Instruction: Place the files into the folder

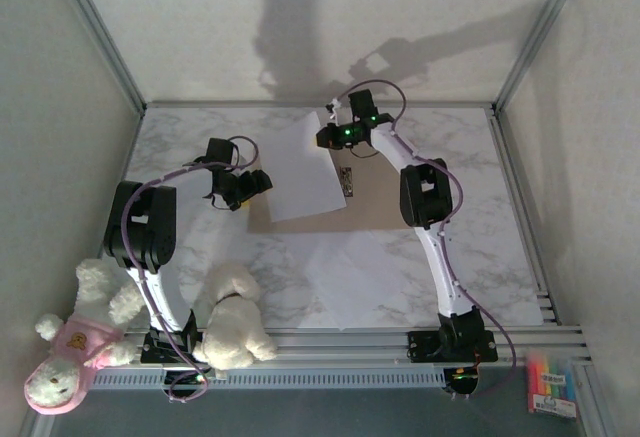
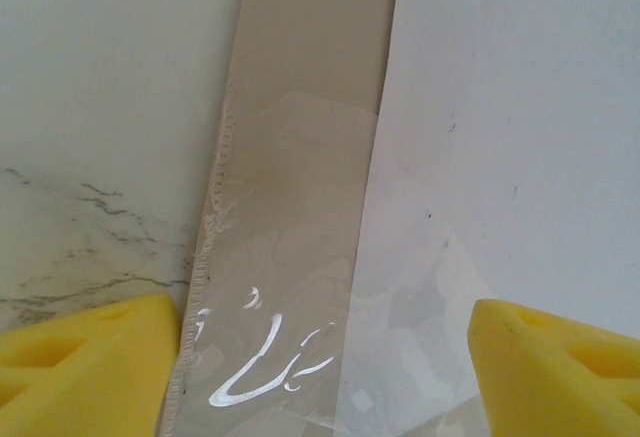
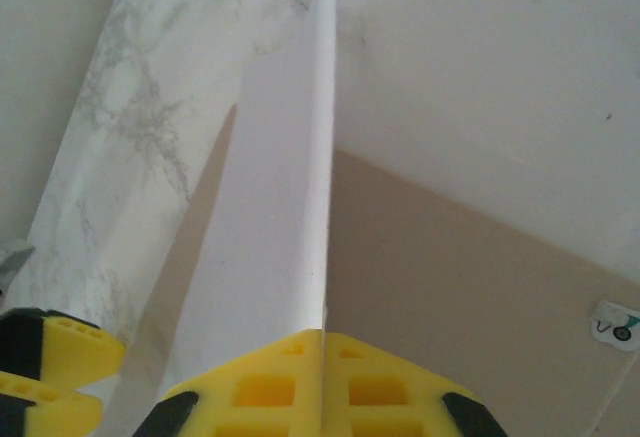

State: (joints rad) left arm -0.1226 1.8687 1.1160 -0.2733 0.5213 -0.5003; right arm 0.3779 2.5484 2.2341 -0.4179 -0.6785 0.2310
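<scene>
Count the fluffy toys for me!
2: a pink toy at the near left corner, a white toy beside the left arm base. More may sit out of frame.

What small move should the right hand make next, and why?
Probably lower the white sheet flat onto the folder. The right hand is shut on the sheet's edge and holds it raised above the tan folder, which it partly covers in the top view; the left hand is open at the folder's edge.

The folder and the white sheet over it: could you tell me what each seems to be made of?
The folder is probably plastic: tan, with a shiny clear film and a welded seam along its edge. The white sheet looks like plain paper: matte and thin, its edge bending up where the right gripper pinches it.
</scene>
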